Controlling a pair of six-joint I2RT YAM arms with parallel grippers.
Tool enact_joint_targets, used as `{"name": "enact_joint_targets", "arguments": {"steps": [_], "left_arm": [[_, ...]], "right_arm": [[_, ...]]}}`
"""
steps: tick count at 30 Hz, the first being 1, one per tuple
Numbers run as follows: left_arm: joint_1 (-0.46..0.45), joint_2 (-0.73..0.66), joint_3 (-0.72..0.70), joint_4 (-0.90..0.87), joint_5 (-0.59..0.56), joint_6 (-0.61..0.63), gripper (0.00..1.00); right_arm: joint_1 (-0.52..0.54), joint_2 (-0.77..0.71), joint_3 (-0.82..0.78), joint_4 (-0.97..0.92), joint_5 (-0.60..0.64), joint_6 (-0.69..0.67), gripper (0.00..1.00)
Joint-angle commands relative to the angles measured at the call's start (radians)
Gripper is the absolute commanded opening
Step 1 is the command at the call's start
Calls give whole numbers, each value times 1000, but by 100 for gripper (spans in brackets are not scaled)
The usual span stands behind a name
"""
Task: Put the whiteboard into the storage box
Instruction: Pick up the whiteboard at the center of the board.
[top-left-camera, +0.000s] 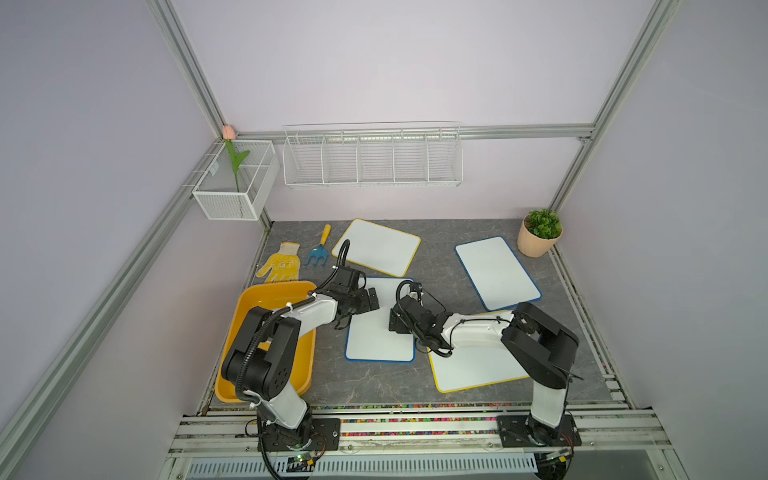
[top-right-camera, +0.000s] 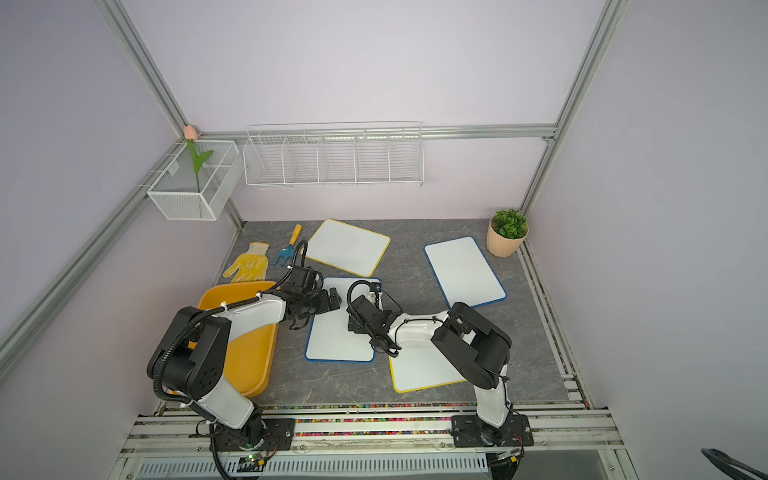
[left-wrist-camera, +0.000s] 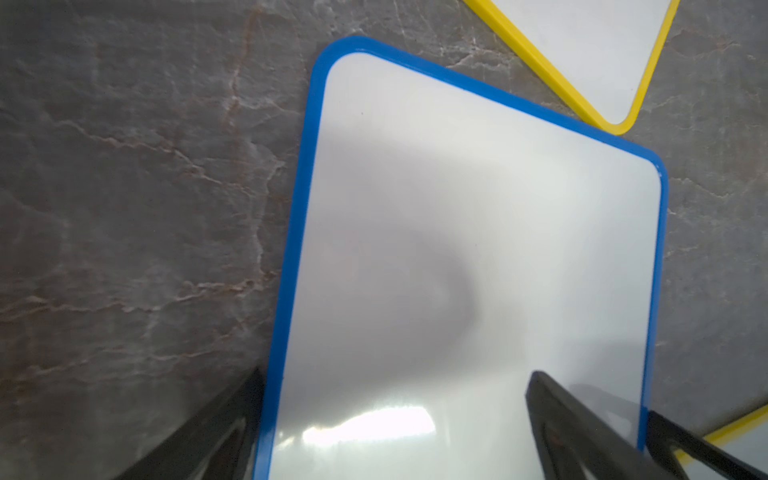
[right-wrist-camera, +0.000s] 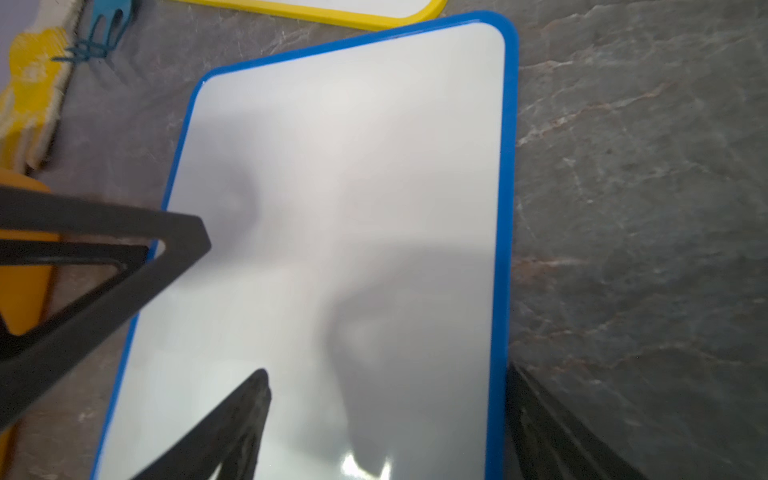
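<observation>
A blue-framed whiteboard (top-left-camera: 380, 336) (top-right-camera: 338, 336) lies flat mid-table between both arms. My left gripper (top-left-camera: 372, 300) (left-wrist-camera: 397, 376) is open over its left long edge: one finger sits outside the blue frame, the other over the white face (left-wrist-camera: 415, 208). My right gripper (top-left-camera: 395, 322) (right-wrist-camera: 386, 372) is open over the opposite long edge of this same whiteboard (right-wrist-camera: 332, 166) in the same way. Neither holds anything. The storage box (top-left-camera: 274, 286) (top-right-camera: 249, 357), an orange-yellow tray, sits at the front left, partly hidden under my left arm.
Three more whiteboards lie about: a yellow-framed whiteboard (top-left-camera: 376, 247) at the back, another blue-framed whiteboard (top-left-camera: 496, 272) at the right, and a yellow-framed whiteboard (top-left-camera: 473, 365) under my right arm. A yellow glove (top-left-camera: 282, 262), small rake (top-left-camera: 320, 247) and potted plant (top-left-camera: 540, 232) stand near the back.
</observation>
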Motion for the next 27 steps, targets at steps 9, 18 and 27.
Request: {"name": "enact_joint_targets", "arguments": {"steps": [9, 18, 27], "left_arm": [[-45, 89, -72, -44, 227, -26, 99], [-45, 80, -72, -53, 203, -27, 99], [-46, 78, -72, -48, 203, -38, 99]], "right_arm": [[-48, 47, -28, 259, -487, 336, 89], [-100, 78, -23, 138, -618, 613, 89], [-109, 123, -32, 205, -660, 716, 89]]}}
